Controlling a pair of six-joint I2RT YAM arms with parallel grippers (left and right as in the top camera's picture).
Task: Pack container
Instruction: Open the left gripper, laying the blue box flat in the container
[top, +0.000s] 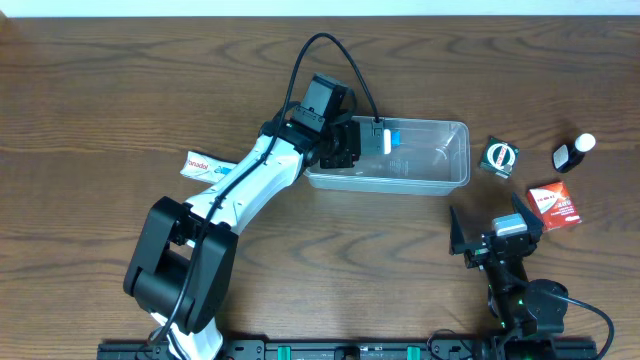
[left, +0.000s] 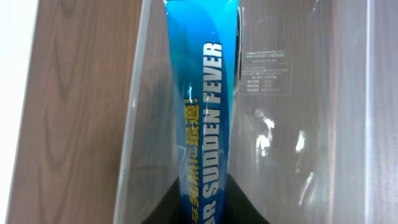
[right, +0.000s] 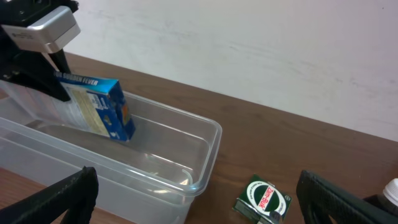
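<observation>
Left claw (top: 370, 141) clamped on a blue box (top: 392, 137), lowering it tilted into the clear container (top: 440, 184) at the middle of the table (top: 100, 80).
The box hangs at the container's left end, apparently leaving room for the rest; the right claw (top: 492, 226) sits spread apart near the unpacked red box (top: 556, 203) and bottle (top: 573, 153).

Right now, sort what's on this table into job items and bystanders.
In hand: container, blue box held inside it, left gripper.
Lying about, untouched, possibly next to pack: green-and-white box, red box, black bottle, white packet. The right gripper is open.
</observation>
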